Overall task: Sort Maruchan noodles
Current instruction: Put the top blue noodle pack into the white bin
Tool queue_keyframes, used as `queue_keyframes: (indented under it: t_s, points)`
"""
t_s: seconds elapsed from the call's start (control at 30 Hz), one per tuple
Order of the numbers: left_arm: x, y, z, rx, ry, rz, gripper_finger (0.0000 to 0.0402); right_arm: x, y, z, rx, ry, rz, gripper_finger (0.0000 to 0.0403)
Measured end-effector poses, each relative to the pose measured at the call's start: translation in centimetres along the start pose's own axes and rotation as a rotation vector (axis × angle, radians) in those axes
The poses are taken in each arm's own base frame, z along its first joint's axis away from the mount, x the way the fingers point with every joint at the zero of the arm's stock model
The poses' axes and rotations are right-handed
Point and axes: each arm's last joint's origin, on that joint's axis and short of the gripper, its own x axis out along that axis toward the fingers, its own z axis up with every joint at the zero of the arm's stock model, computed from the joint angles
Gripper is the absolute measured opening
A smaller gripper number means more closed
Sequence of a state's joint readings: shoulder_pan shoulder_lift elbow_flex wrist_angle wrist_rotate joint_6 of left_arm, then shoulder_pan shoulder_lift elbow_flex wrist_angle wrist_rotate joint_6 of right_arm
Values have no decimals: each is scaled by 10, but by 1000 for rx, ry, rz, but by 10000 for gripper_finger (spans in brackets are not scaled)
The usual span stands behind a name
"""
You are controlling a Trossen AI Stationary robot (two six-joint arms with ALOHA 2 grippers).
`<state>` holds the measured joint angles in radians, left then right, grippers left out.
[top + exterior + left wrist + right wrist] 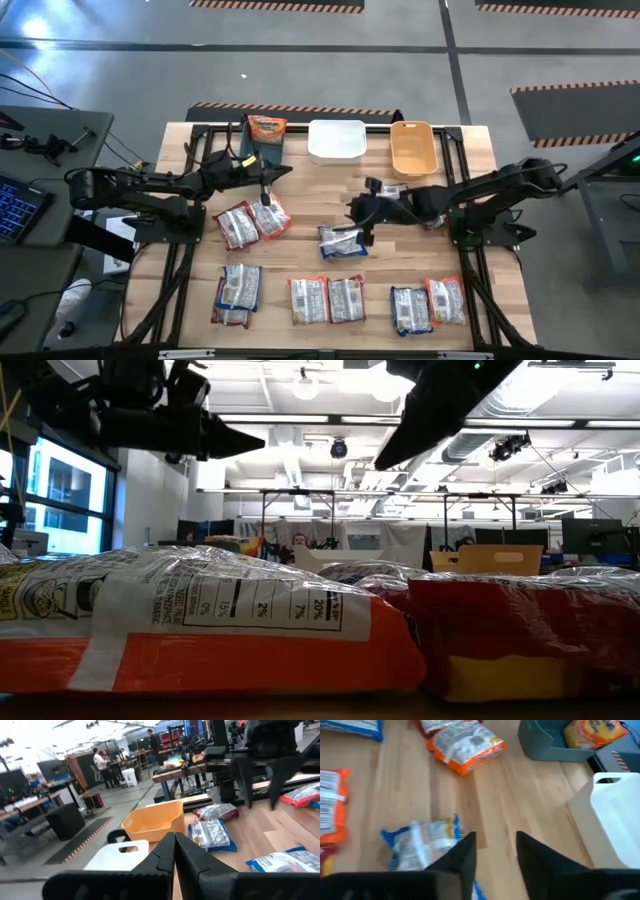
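Several Maruchan noodle packets lie flat on the wooden table (300,195): a dark red and orange pair (252,222), a blue one (340,241) in the middle, and more along the near edge (328,299). One orange packet (267,127) lies in the teal bin (258,148). My left gripper (285,172) hovers shut and level near the teal bin, holding nothing; its shut fingers (175,847) meet. My right gripper (352,213) hangs open, slanting down above bare wood just beyond the blue packet (422,842); nothing is between its fingers (465,852).
A white bin (336,140) and an orange bin (413,148) stand beside the teal bin along the far edge. Another packet (392,190) lies under my right arm. Bare wood shows between the bins and the middle packets. People stand in the room beyond.
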<state>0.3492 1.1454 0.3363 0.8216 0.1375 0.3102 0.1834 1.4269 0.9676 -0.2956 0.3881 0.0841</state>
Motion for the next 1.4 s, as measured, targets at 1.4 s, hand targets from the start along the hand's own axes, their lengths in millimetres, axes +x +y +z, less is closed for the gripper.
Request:
queue_keyframes:
  t_s: [1.4]
  points:
    - [0,-4,-7,-141,74,-27,0,47,-36,-85,-169,743,-111,247]
